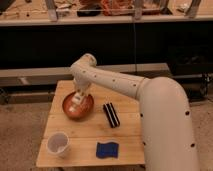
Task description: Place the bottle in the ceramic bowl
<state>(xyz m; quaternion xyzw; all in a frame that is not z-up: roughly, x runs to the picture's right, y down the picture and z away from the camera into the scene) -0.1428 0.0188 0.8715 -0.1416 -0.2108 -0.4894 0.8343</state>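
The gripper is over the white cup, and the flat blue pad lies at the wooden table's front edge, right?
Not quite. The camera view shows the gripper over the round reddish-brown ceramic bowl, not the white cup at the front left. The flat blue pad does lie at the wooden table's front edge.

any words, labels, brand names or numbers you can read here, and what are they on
No text can be read anywhere.
Tool, down over the ceramic bowl: no marking visible.
White cup, black bar, blue pad: no print visible.
Clutter on the back shelf: too blurred to read.
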